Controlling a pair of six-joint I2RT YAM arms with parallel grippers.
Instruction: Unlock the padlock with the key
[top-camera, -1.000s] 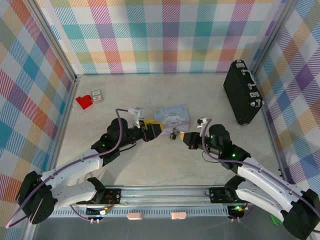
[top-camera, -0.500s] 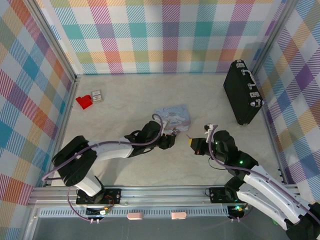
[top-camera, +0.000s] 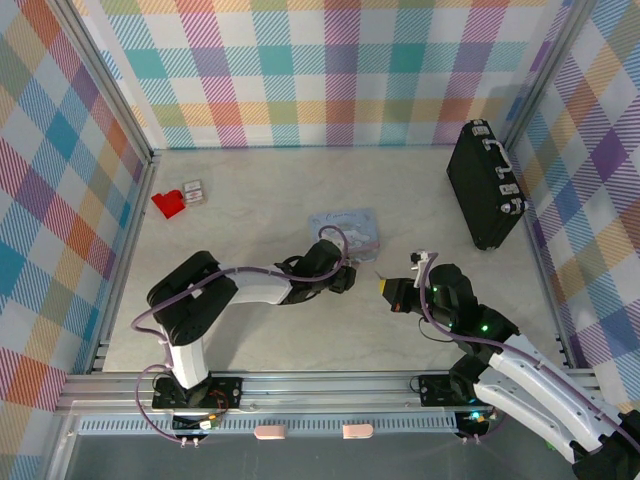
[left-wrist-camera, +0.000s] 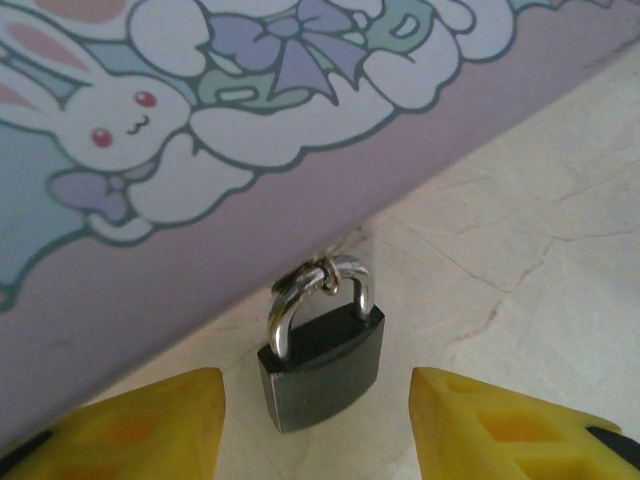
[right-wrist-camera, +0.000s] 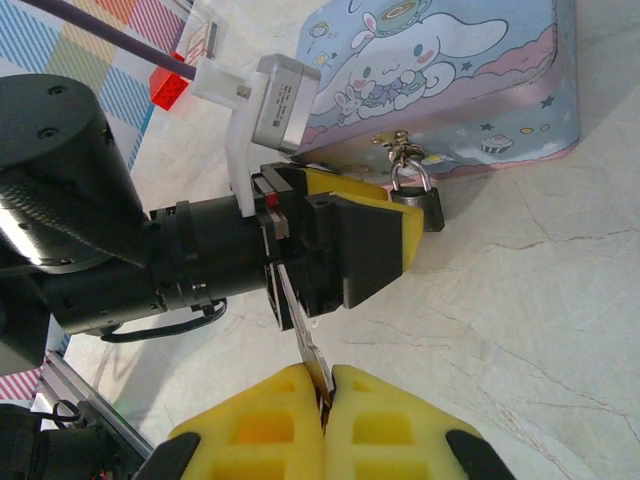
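One dark padlock (left-wrist-camera: 322, 365) beside one cartoon tin (left-wrist-camera: 150, 150), untouched between the two parted fingers of the left gripper (left-wrist-camera: 316, 405); right gripper (right-wrist-camera: 327, 400) pinches one key (right-wrist-camera: 300, 335).

- Padlock (left-wrist-camera: 322, 366): dark, matt body, probably coated metal, though the close view is soft; the shackle is bright polished metal.
- Tin (left-wrist-camera: 300, 130): smooth printed pastel surface with a mild sheen.
- Table (left-wrist-camera: 540, 240): pale, smooth, marble-patterned top with fine veins.
- Left fingers (left-wrist-camera: 140, 425) and right fingers (right-wrist-camera: 390, 425): yellow, matt, faintly grainy.
- Key (right-wrist-camera: 300, 335): thin, bare, shiny metal.
- Briefcase (top-camera: 485, 195): black, matt, with bright metal fittings.
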